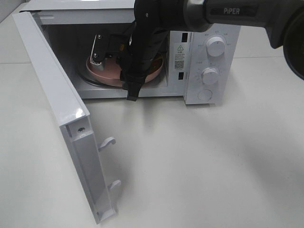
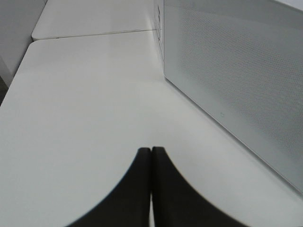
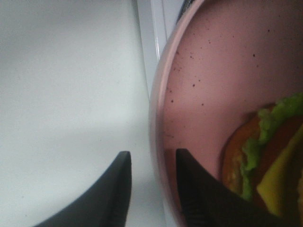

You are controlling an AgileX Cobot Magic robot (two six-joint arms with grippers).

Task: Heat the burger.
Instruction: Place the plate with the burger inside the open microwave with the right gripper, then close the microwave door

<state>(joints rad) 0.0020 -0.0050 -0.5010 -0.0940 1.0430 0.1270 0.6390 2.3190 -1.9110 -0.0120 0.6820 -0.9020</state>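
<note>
The burger (image 3: 265, 165) lies on a pink speckled plate (image 3: 213, 71); lettuce, tomato, cheese and part of the bun show in the right wrist view. My right gripper (image 3: 153, 158) is open, one finger on each side of the plate's rim, a little apart from it. In the high view the right arm (image 1: 137, 52) reaches into the open white microwave (image 1: 209, 28), where the plate (image 1: 107, 76) rests on the turntable; the arm hides the burger there. My left gripper (image 2: 151, 153) is shut and empty, high over the table.
The microwave door (image 1: 57, 104) swings out toward the front left, its two latch hooks (image 1: 108, 141) sticking out. Two white knobs (image 1: 216, 47) sit on the control panel. A perforated white microwave panel (image 2: 236, 85) stands close beside the left gripper.
</note>
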